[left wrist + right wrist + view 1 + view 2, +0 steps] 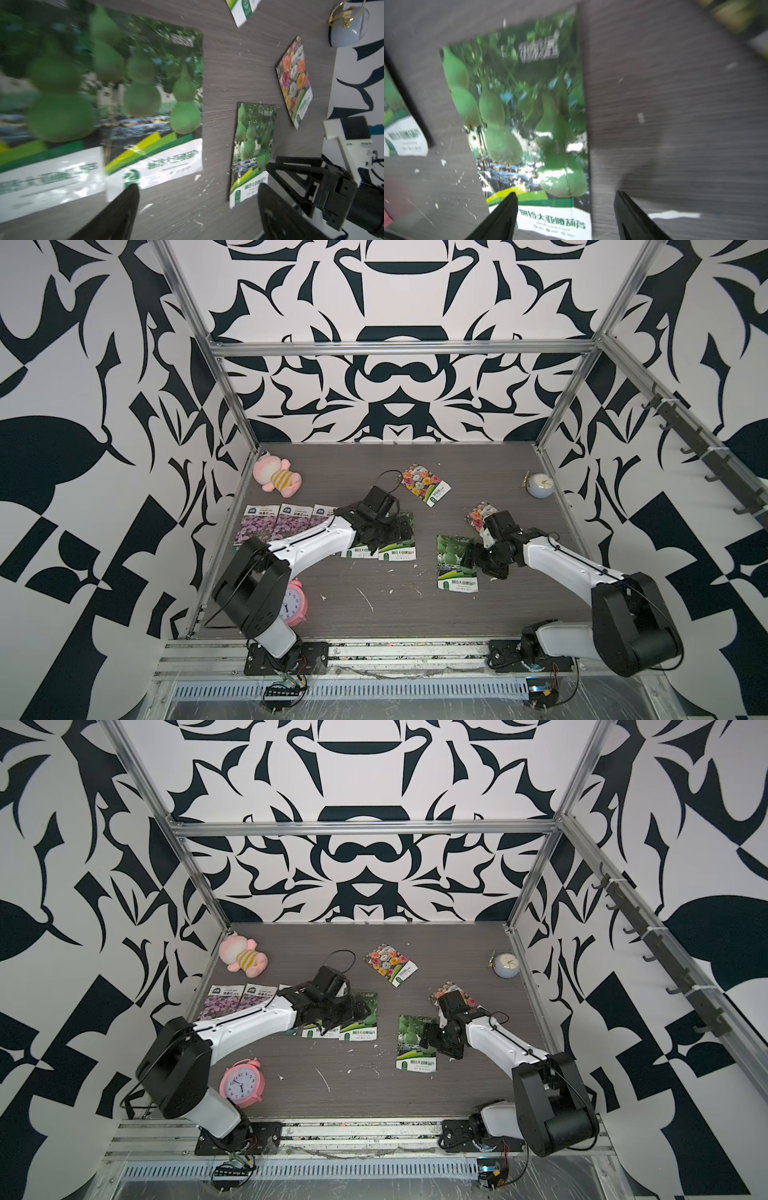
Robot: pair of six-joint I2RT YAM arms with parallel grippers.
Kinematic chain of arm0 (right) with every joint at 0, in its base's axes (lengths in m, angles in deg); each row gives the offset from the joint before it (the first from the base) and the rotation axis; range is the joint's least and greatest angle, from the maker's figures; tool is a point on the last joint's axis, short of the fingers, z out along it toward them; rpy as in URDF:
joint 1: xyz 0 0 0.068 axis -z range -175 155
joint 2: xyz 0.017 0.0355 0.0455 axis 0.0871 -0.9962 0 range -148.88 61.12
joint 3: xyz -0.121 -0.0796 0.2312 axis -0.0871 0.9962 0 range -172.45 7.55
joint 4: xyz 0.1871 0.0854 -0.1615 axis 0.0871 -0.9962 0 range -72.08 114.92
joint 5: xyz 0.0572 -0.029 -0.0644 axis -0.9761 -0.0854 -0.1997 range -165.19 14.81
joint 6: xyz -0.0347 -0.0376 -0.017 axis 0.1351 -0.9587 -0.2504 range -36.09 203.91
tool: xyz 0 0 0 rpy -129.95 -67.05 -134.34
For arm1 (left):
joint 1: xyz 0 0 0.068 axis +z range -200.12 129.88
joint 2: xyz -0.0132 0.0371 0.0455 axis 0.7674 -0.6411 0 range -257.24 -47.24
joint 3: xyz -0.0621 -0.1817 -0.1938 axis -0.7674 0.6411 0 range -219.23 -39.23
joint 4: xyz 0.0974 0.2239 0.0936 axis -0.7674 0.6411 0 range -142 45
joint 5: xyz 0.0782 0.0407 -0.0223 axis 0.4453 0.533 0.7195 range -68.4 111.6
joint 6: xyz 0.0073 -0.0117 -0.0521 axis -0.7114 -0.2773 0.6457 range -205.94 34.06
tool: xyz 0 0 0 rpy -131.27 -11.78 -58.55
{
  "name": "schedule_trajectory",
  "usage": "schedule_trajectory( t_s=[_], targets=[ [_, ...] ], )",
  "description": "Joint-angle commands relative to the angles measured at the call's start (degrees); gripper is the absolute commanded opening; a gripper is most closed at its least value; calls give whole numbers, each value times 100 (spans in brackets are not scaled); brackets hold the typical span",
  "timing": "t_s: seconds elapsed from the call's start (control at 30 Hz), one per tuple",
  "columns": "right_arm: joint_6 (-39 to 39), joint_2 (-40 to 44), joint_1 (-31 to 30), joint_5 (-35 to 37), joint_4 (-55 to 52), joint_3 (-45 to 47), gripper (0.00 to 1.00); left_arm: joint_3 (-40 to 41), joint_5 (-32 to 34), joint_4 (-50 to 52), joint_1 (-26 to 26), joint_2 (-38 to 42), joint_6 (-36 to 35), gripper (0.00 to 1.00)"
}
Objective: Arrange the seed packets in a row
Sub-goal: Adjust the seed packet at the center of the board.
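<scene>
5 seed packets (254,526) look lined up: 3 purple ones (291,526), 2 gourd ones (398,552), though my left arm (307,539) hides part. 1 gourd packet (455,568) and 2 bloom packets (426,484) lie loose. My left gripper (197,187) and right gripper (565,194) are open, holding nothing.

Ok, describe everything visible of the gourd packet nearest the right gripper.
The lone gourd packet is a flat, glossy rectangle printed with green bottle gourds, a white band of green Chinese lettering at its near end. It lies alone, face up, on the dark table. The open right gripper straddles one long edge; contact is unclear.
</scene>
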State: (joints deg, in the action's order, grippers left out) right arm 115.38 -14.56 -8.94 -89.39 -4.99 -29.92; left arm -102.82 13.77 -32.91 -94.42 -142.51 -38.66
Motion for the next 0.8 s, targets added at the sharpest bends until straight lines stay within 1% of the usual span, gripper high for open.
schedule_trajectory(
  t_s=[0.0, 0.03, 0.13, 0.27, 0.37, 0.43, 0.63, 0.77],
  targets=[
    [74, 15, 280, 36, 123, -124, 75, -589, -205, 147, -402, -633, -43, 81],
    [44, 1, 366, -31, 151, -96, 74, -759, -228, 205, -495, -832, -52, 78],
    [-21, -11, 655, -304, 330, -9, 71, -1257, -469, 291, -694, -1455, -62, 61],
    [-158, -206, 803, -869, 458, -22, 63, -1810, -589, 461, -866, -2088, -118, 43],
    [-236, -371, 805, -1097, 476, -24, 56, -2103, -368, 811, -922, -2374, -165, 38],
    [-242, -453, 801, -1201, 496, -17, 51, -2131, -267, 862, -923, -2433, -161, 35],
    [-324, -578, 805, -1121, 459, -12, 44, -2313, -500, 867, -921, -2691, -233, 27],
    [-414, -647, 806, -1290, 452, 4, 41, -2412, -500, 946, -923, -2849, -255, 21]
  ],
)
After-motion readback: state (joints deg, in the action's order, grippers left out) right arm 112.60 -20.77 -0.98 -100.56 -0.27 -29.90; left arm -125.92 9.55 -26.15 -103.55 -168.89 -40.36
